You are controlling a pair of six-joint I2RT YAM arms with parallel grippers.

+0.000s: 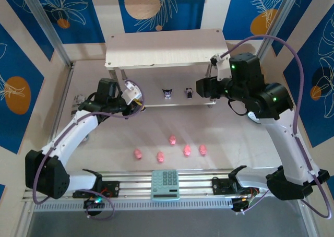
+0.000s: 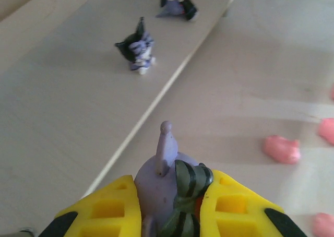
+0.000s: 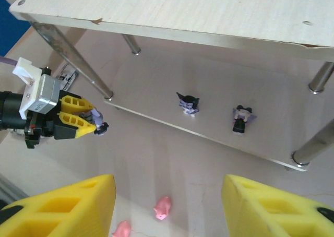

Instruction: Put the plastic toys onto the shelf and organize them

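Observation:
My left gripper (image 2: pixel 172 184) is shut on a purple figurine with a dark striped bow (image 2: pixel 156 177), held just off the front left edge of the shelf's lower board (image 1: pixel 151 98). Two dark figurines (image 1: pixel 167 92) (image 1: pixel 189 92) stand on that board, also in the left wrist view (image 2: pixel 136 51) (image 2: pixel 177 4). Several pink pigs (image 1: pixel 172 140) (image 1: pixel 138 154) (image 1: pixel 202 150) lie on the table in front of the shelf. My right gripper (image 3: pixel 167 211) is open and empty, hovering by the shelf's right front. From there I see the left gripper (image 3: pixel 78 119) and its figurine (image 3: pixel 99 126).
The shelf's top board (image 1: pixel 167 49) overhangs the lower level on thin metal legs (image 3: pixel 78 64). A calculator (image 1: pixel 165 185) lies on the rail at the near edge. A small silver object (image 1: pixel 79 98) sits left of the shelf.

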